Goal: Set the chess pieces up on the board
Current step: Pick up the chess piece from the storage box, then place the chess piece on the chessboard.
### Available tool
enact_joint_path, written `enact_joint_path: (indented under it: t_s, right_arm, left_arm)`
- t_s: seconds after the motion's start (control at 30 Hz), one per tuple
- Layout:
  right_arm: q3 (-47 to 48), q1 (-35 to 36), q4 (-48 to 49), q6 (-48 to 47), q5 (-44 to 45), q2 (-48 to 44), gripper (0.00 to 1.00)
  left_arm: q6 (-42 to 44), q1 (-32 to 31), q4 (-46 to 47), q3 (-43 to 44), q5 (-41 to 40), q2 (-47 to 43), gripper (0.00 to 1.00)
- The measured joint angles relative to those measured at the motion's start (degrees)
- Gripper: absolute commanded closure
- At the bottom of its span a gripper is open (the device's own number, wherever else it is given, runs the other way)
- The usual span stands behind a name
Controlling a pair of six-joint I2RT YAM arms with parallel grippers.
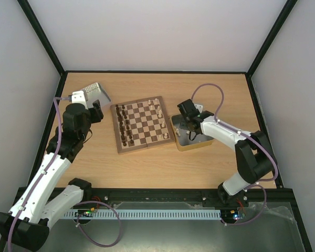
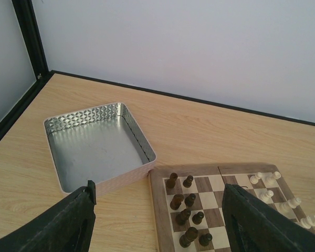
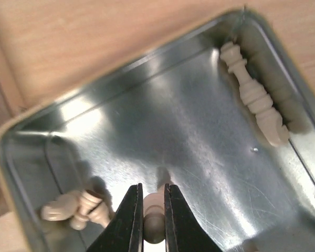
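The board (image 1: 143, 122) lies mid-table, with dark pieces (image 1: 125, 126) along its left side and a few cream chess pieces (image 1: 160, 118) on its right side. My right gripper (image 1: 190, 126) reaches down into a gold-rimmed tin (image 1: 193, 145) beside the board's right edge. In the right wrist view this gripper (image 3: 153, 194) is shut on a small cream piece (image 3: 154, 223) standing on the tin floor (image 3: 163, 115). A tall cream piece (image 3: 254, 100) lies along the tin's wall, and two more (image 3: 76, 210) lie at the left. My left gripper (image 2: 158, 210) hangs open and empty above the board's left corner (image 2: 216, 199).
An empty silver tin (image 2: 94, 152) with a patterned wall sits touching the board's far left corner, seen from above as the silver tin (image 1: 97, 90). Dark pieces (image 2: 182, 216) stand in two columns under my left gripper. Black frame posts and white walls enclose the table.
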Motion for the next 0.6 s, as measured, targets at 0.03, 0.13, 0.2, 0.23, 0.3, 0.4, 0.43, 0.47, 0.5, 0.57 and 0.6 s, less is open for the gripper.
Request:
enact_joint_path:
  t_s: [0.03, 0.13, 0.2, 0.23, 0.3, 0.4, 0.43, 0.47, 0.5, 0.57, 0.6]
  right_arm:
    - [0.48, 0.00, 0.00, -0.07, 0.20, -0.74, 0.98]
    - [2.03, 0.00, 0.13, -0.42, -0.17, -2.01, 0.98]
    - [3.43, 0.09, 0.09, -0.68, -0.98, -2.08, 0.98]
    - [4.00, 0.15, 0.15, -0.81, -1.49, -2.08, 0.98]
    - [5.77, 0.48, 0.02, -1.16, -2.62, -2.08, 0.98]
    - [9.22, 1.90, -0.11, -1.84, -4.04, -1.84, 0.98]
    - [10.67, 2.62, -0.09, -1.99, -4.42, -1.53, 0.98]
    - [12.66, 3.58, -0.17, -2.12, -4.68, -0.83, 0.97]
    - [14.84, 4.68, -0.09, -2.43, -4.96, 0.22, 0.97]
    - [18.40, 6.51, -0.15, -3.17, -5.25, 2.62, 0.97]
    - [20.59, 7.56, -0.17, -3.54, -5.31, 4.46, 0.97]
  left_arm:
    - [0.00, 0.00, -0.02, 0.00, 0.00, -0.02, 0.32]
    - [0.00, 0.00, -0.02, 0.00, 0.00, 0.00, 0.32]
    - [0.00, 0.00, -0.02, 0.00, 0.00, 0.00, 0.32]
    - [0.00, 0.00, -0.02, 0.00, 0.00, 0.00, 0.32]
    - [0.00, 0.00, 0.00, 0.00, 0.00, 0.00, 0.32]
    - [0.00, 0.00, -0.02, 0.00, 0.00, 0.00, 0.32]
    - [0.00, 0.00, -0.02, 0.00, 0.00, -0.02, 0.32]
    - [0.00, 0.00, 0.00, 0.00, -0.02, -0.02, 0.31]
    - [0.00, 0.00, 0.00, 0.00, -0.04, -0.02, 0.31]
    - [0.00, 0.00, -0.02, 0.00, -0.07, -0.02, 0.31]
    - [0.00, 0.00, 0.00, 0.00, -0.07, -0.02, 0.31]
